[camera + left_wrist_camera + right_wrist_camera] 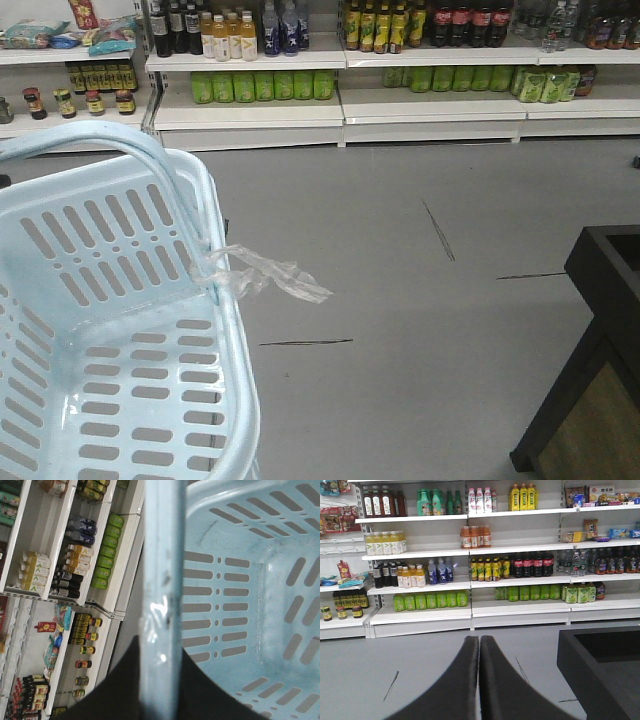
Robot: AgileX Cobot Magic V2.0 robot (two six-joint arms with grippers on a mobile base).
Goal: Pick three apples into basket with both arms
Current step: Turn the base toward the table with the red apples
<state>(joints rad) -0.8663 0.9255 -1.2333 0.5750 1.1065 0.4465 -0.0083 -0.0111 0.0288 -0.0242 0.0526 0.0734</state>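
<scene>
So, here's where I'm at: no apples in any of my three feeds, and the basket (228, 300) is bare right down to its slotted bottom, so I'd say none of the three is in yet. The basket hangs up off the floor (420, 300), tilted toward the front camera, with a clear plastic scrap (275, 278) dangling from its rim. In the left wrist view its handle (160, 580) runs straight between the two black fingers, so I read the left jaws as clamped narrow on it. That'd explain why the thing floats instead of sitting on the ground. Makes sense too: one arm carries, the other picks. The right jaws are pressed together with nothing between them, pointing at the drink shelves (420, 617) across the aisle. A black stand (600, 665) sits just off to their right, and I can't see into it from here. My guess is the fruit's over that way, so the right arm would need to swing round and open up.
</scene>
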